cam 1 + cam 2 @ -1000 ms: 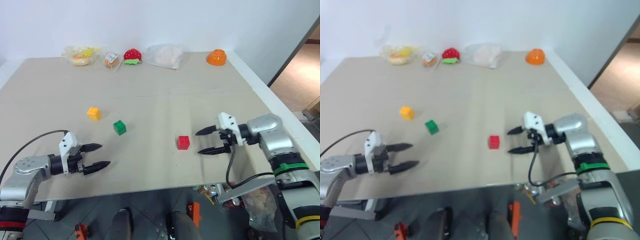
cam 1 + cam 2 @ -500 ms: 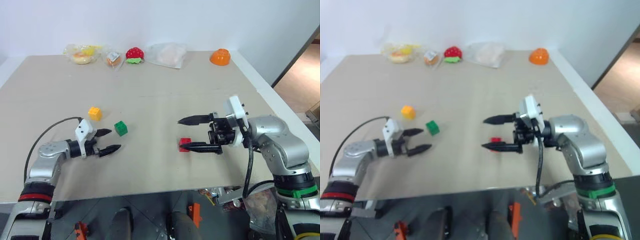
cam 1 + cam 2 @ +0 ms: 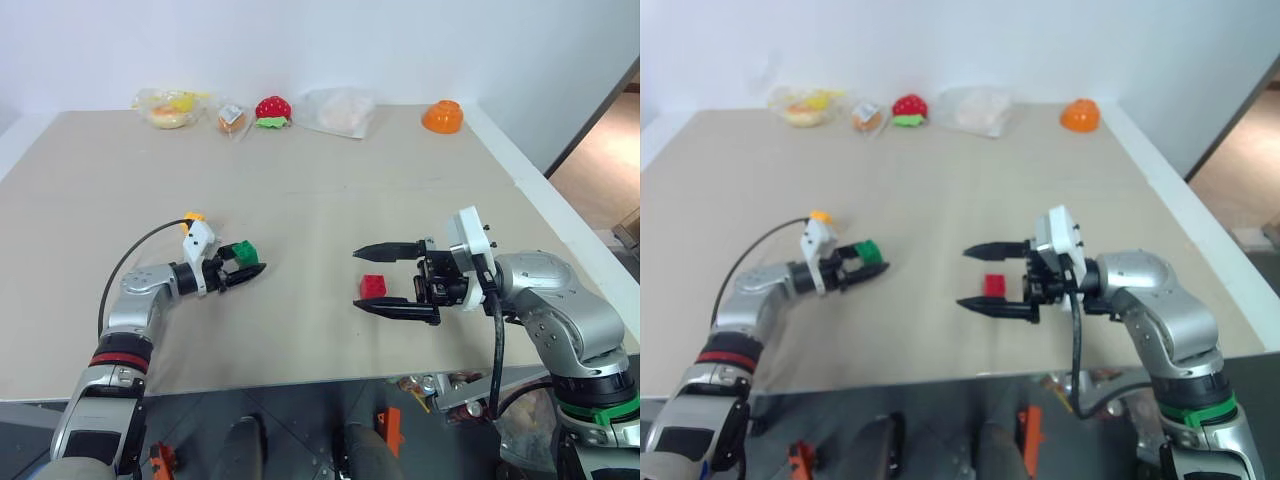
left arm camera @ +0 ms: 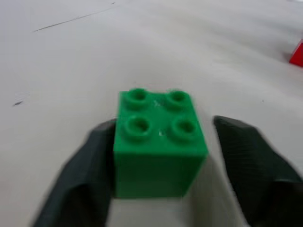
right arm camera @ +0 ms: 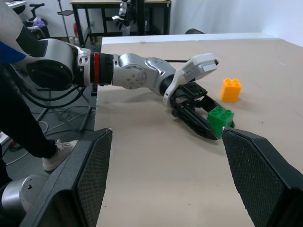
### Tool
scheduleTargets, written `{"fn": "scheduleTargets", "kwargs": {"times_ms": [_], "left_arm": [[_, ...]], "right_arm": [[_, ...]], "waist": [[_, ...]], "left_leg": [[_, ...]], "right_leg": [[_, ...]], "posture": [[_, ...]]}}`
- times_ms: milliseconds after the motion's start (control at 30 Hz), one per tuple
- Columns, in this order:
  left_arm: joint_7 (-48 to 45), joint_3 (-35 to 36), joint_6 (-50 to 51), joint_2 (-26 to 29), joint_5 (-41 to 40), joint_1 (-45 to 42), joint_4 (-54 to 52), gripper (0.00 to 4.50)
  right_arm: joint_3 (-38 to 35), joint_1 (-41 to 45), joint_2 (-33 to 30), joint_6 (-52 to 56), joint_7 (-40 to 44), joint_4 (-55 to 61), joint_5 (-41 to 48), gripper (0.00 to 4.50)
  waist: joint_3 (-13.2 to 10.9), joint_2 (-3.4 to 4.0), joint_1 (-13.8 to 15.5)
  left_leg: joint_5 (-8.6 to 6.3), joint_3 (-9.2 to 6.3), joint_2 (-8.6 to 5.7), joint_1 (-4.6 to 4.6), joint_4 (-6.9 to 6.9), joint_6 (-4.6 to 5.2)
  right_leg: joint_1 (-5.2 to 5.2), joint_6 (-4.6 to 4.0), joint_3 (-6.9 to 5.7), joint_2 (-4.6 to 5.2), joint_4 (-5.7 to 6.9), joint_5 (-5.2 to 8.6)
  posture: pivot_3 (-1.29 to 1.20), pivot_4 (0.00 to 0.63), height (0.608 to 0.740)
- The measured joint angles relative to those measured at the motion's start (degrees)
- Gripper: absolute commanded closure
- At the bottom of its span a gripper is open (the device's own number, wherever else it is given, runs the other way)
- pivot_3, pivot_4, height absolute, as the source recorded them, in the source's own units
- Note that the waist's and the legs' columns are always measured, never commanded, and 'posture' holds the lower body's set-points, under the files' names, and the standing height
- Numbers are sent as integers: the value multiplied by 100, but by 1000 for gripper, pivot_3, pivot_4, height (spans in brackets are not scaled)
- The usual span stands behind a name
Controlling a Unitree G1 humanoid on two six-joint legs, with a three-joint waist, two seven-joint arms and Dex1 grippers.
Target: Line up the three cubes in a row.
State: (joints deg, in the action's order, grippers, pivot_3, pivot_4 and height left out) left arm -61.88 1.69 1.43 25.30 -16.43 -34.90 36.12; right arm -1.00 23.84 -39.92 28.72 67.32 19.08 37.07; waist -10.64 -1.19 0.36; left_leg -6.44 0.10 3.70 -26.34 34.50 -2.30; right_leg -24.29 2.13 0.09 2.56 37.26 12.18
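Three cubes sit apart on the tabletop [image 3: 330,420]. The left hand [image 3: 243,276] brackets the green cube [image 4: 158,142], one finger [image 4: 92,165] touching it, the other a gap away, not yet clamped. Closing squarely on its flat sides should keep it from twisting. The right hand [image 3: 385,280] gapes wide above the red cube [image 3: 373,286], untouching. The yellow cube [image 5: 230,90] lies just behind the left hand. A strawberry [image 3: 268,110] and bowl [image 3: 441,117] stand well apart; nothing blocks the way.

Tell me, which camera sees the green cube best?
The left wrist view does: the green cube sits close up between the left hand's two fingers, its four studs plain to see. The eye views show it small and partly behind that hand. The right wrist view shows it far off, beside the yellow-orange cube.
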Motion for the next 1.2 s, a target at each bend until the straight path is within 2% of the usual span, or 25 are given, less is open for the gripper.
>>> {"fn": "scheduleTargets", "kwargs": {"times_ms": [67, 233, 533, 667, 800, 967, 1200], "left_arm": [[-19, 0, 0, 0, 1, 0, 0, 3136], [-105, -41, -30, 3, 60, 7, -43, 3117], [-873, -841, -96, -35, 149, 129, -1477, 3117], [-1117, -1191, 4, -274, 125, 109, -1790, 3117], [-1293, -1403, 61, -512, 133, -61, -1694, 3117], [-1295, -1518, -297, -774, 423, -454, -807, 3117], [-967, -1450, -505, -991, 621, -876, -48, 3117]], "right_arm": [[0, -27, 0, 0, -14, -1, -2, 693], [-6, -89, 0, -114, -172, -88, -134, 693], [-523, -554, -2, -431, -785, -651, -522, 693], [-837, -842, -81, -447, -895, -633, -514, 693], [-1134, -1124, -186, -425, -989, -557, -457, 693], [-1429, -1373, -328, -365, -1092, -273, -349, 693], [-1470, -1456, -332, -268, -1272, -55, -253, 693]], "waist": [[0, 0, 2], [0, -1, 5], [1, -1, 12], [1, -2, 12], [1, -1, 7], [1, -2, 3], [1, -2, 6]], "left_leg": [[0, -4, 0, 0, -5, 0], [-1, -7, 0, -1, -5, 0], [0, -6, -1, -5, 0, 1], [0, -7, -1, -5, 0, 1], [1, -10, 0, -3, 2, 3], [3, -13, -1, -3, 10, 6], [2, -13, -2, -5, 12, 6]], "right_leg": [[0, 1, 0, -4, 0, 0], [1, 2, 1, -7, 0, 1], [4, 1, 5, -5, -3, 1], [4, 2, 8, -10, -3, 1], [4, 2, 11, -15, -3, 1], [6, 2, 12, -16, -3, 1], [6, 4, 13, -16, -3, 0]], "posture": [[0, 150, 740], [0, 150, 740], [0, 150, 740], [0, 150, 740], [0, 150, 740], [0, 150, 740], [0, 150, 740]]}}
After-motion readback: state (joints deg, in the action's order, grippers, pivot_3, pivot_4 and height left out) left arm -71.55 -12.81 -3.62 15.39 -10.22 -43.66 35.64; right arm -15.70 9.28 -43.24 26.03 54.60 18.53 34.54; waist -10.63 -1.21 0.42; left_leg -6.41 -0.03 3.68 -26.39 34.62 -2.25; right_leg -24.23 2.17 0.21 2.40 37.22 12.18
